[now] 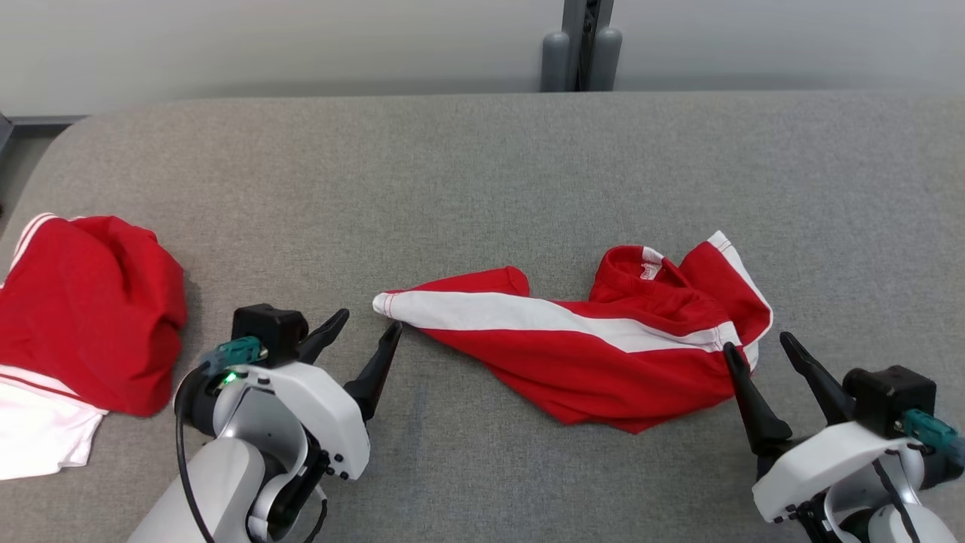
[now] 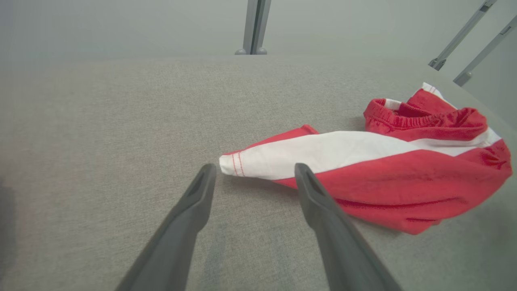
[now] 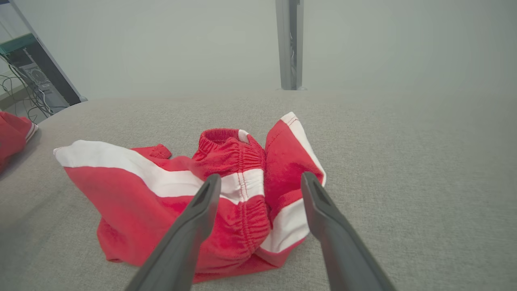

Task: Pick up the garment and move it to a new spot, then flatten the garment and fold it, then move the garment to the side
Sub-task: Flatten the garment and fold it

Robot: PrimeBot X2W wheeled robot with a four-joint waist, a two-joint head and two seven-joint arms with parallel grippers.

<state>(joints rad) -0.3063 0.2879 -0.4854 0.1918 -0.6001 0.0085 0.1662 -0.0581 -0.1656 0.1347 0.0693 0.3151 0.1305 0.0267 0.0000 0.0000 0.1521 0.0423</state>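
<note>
Where the head view looks down on the grey fabric-covered bench (image 1: 482, 166), the crumpled red cloth garment with a broad white stripe (image 1: 573, 339) lies at centre right. The left hand (image 1: 369, 320), at lower left, is spread wide and empty, one fingertip just beside the garment's white hem. The right hand (image 1: 755, 341), at lower right, gapes just as wide and empty at the garment's right edge. A second red and white cloth heap (image 1: 83, 317) sits at the left edge.

In the left wrist view, the white hem lies at frame centre, between the tips of the parted fingers.

In the right wrist view, the bunched elastic waistband shows at centre frame, between the spread fingers.
</note>
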